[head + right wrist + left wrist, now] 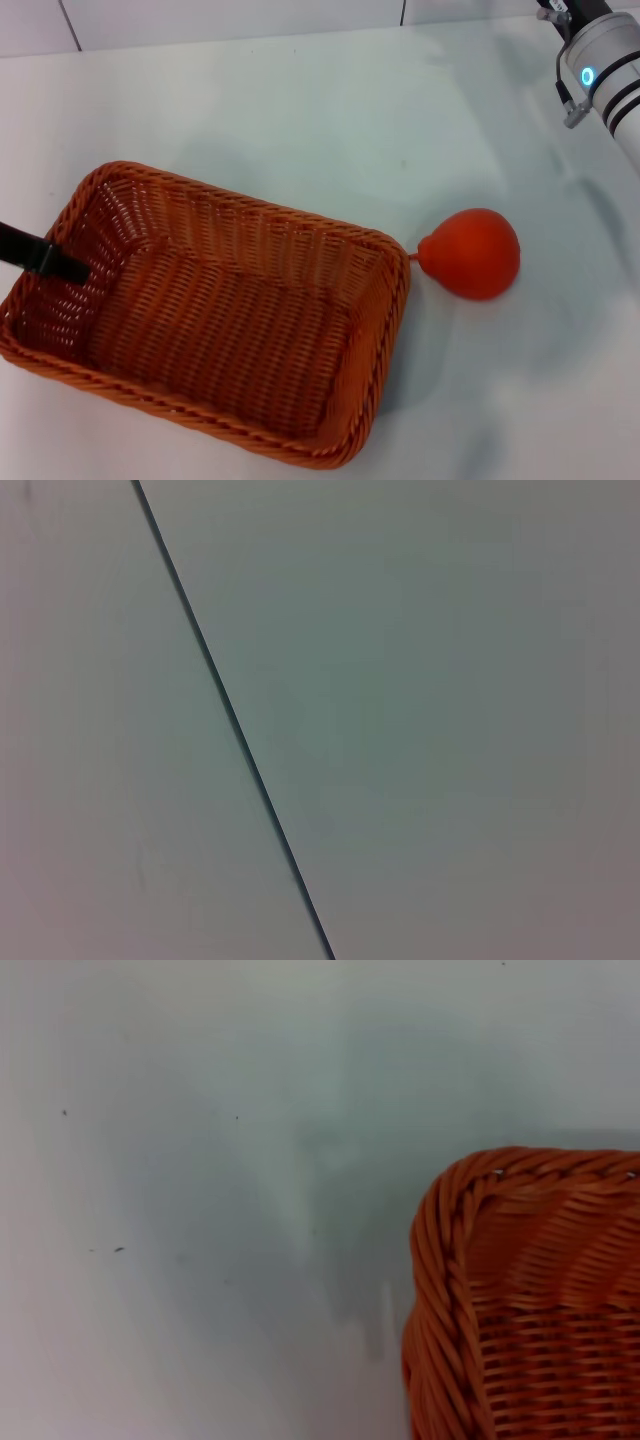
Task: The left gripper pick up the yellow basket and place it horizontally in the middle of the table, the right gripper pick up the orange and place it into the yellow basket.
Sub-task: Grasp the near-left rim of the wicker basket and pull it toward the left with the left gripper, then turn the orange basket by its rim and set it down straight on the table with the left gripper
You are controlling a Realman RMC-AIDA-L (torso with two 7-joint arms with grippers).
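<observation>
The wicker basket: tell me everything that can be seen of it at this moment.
The yellow basket is a large rectangular woven wicker one, orange-brown in look, with a braided rim and sloping sides. It sits upright and empty on the table, skewed to its edges. A slim black finger of the left gripper reaches over its left rim. The orange lies beside its right corner, stem tip at the rim; contact is unclear.

White table (300, 110) carries the yellow basket (215, 310), set askew; the orange (472, 254) lies just beside its right corner.
</observation>
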